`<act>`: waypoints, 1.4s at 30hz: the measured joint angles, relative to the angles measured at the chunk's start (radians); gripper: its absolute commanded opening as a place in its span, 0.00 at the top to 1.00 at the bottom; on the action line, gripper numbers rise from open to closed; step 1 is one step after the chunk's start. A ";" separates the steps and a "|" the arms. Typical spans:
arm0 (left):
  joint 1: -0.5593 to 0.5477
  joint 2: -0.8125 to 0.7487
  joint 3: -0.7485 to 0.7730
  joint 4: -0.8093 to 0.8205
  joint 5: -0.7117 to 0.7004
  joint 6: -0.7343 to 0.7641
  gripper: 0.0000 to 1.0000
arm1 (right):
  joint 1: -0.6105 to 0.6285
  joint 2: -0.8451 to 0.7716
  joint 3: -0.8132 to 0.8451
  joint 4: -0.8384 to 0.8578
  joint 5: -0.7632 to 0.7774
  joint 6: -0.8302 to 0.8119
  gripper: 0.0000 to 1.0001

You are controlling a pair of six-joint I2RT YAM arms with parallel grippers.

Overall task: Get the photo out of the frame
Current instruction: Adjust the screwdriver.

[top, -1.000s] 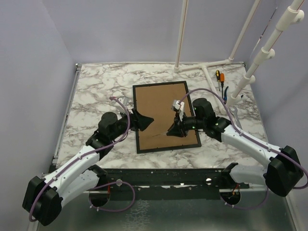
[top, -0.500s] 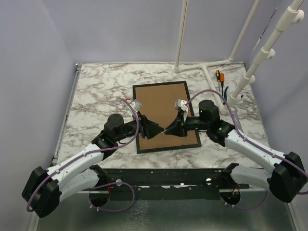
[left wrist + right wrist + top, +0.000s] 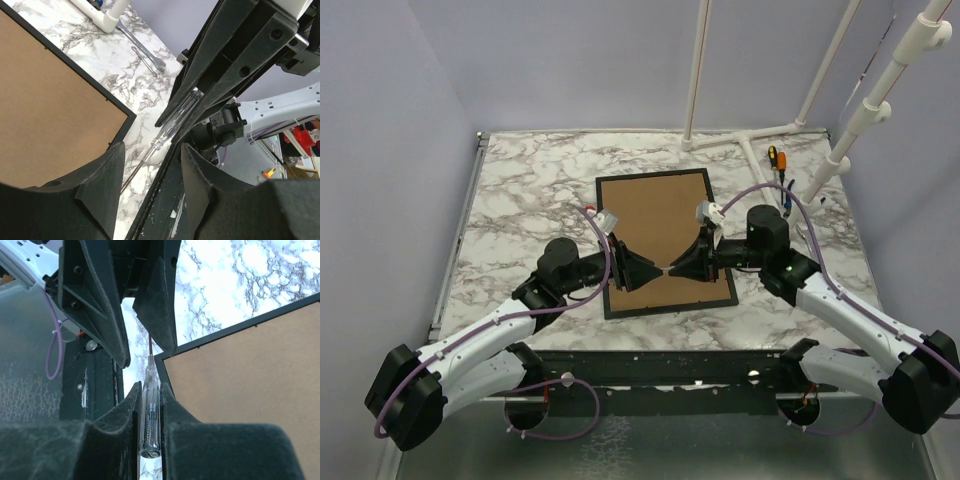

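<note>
The frame (image 3: 660, 215) lies face down mid-table, its brown back up inside a thin black border; it also shows as frame (image 3: 50, 100) and frame (image 3: 250, 370). The photo is hidden under that back. My right gripper (image 3: 680, 267) hovers over the frame's near part, shut on a clear-handled screwdriver (image 3: 151, 415) that points at the left gripper. My left gripper (image 3: 653, 272) faces it tip to tip. In the left wrist view the left gripper (image 3: 152, 146) is open, and the screwdriver (image 3: 177, 117) reaches its thin shaft into the gap between the fingers.
A white pipe stand (image 3: 750, 140) rises at the back right. Orange and black screwdrivers (image 3: 775, 160) lie beside it, and a wrench (image 3: 145, 52) lies on the marble right of the frame. A black rail (image 3: 670, 365) runs along the table's near edge.
My left gripper has swung right over the frame's near left part and narrowed its jaws. The right gripper rose a little with the screwdriver, and the two now meet tip to tip.
</note>
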 measured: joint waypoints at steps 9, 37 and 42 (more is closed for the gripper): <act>-0.022 0.005 0.000 0.005 0.014 0.005 0.75 | -0.015 -0.008 0.029 -0.045 -0.078 0.003 0.99; -0.054 -0.007 0.018 0.021 0.088 0.005 0.87 | -0.055 0.035 0.100 -0.114 -0.236 0.012 0.99; -0.058 -0.010 0.021 0.037 0.124 0.019 1.00 | -0.061 0.035 0.103 -0.124 -0.288 0.026 0.93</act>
